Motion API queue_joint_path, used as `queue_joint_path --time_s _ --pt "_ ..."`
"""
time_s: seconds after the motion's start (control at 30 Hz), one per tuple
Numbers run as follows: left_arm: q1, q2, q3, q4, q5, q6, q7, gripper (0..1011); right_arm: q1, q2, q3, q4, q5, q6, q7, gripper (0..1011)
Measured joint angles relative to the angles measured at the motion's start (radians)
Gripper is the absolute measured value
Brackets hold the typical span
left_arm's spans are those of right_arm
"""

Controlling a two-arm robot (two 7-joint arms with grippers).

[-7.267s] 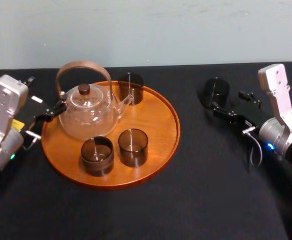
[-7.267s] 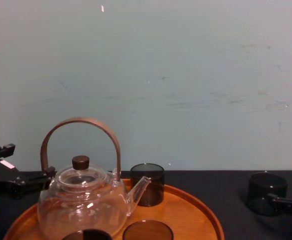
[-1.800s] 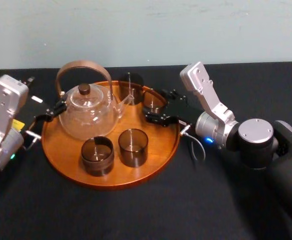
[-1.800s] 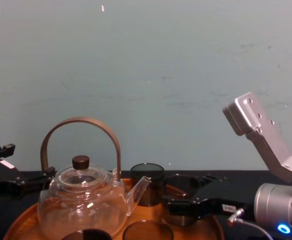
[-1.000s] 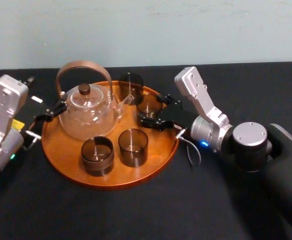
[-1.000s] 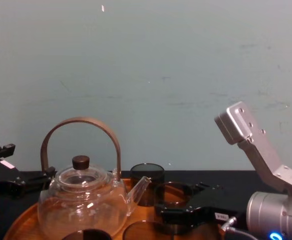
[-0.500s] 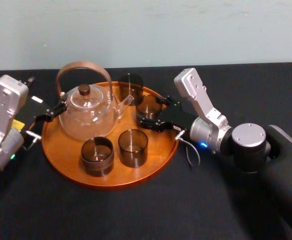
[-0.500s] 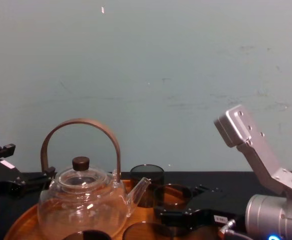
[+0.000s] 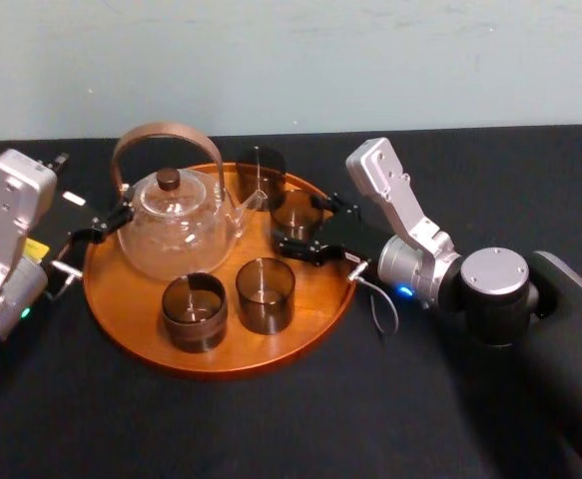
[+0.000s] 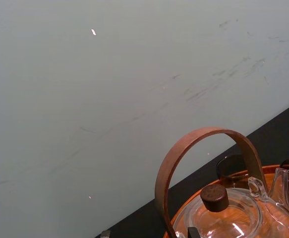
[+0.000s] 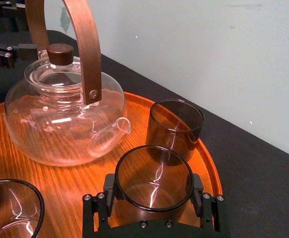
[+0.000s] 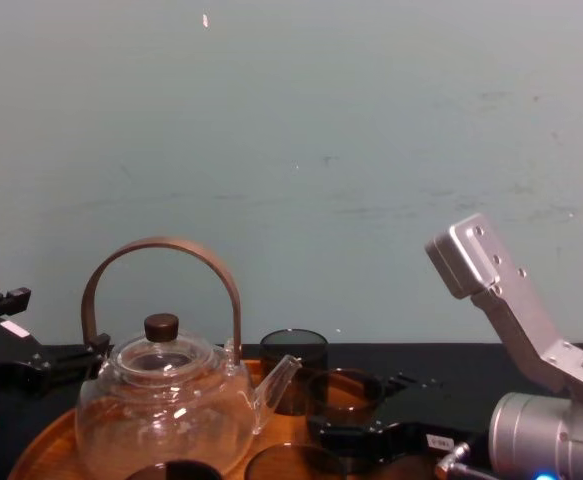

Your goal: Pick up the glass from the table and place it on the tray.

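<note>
The glass (image 9: 297, 214) is a short smoky-dark tumbler, upright over the right back part of the round wooden tray (image 9: 322, 274). My right gripper (image 9: 300, 224) is shut on it, one black finger (image 11: 98, 204) on each side of the glass (image 11: 153, 177). From the chest view the glass (image 12: 347, 392) sits low at the tray's level; I cannot tell if it touches the wood. My left gripper (image 9: 91, 195) is parked open by the tray's left rim, holding nothing.
On the tray stand a glass teapot (image 9: 176, 228) with a wooden hoop handle, one dark glass (image 9: 261, 172) at the back and two (image 9: 265, 294) (image 9: 194, 311) at the front. The teapot spout (image 11: 112, 134) is close to the held glass. Black table (image 9: 400, 399) surrounds the tray.
My right gripper has carried the glass from the table at the right over onto the tray. In the last half second it has barely shifted. The left arm has not moved.
</note>
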Motion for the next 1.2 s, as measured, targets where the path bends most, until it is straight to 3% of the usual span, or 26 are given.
queue_joint_path --time_s 0.17,0.27,0.53,1.2 --pt "0.0 0.0 0.0 0.0 0.0 0.0 0.0 1009 -0.002 0.001 -0.002 0.002 -0.003 0.005 0.0 929" --pt "0.0 0.0 0.0 0.0 0.0 0.0 0.0 1009 -0.002 0.002 -0.003 0.003 -0.005 0.008 0.001 1002" --pt "0.0 0.0 0.0 0.0 0.0 0.0 0.0 1009 -0.008 0.007 0.001 -0.011 0.001 0.011 0.007 1002" --pt "0.0 0.0 0.0 0.0 0.0 0.0 0.0 1009 -0.072 0.059 0.016 -0.113 0.033 0.039 0.012 1002"
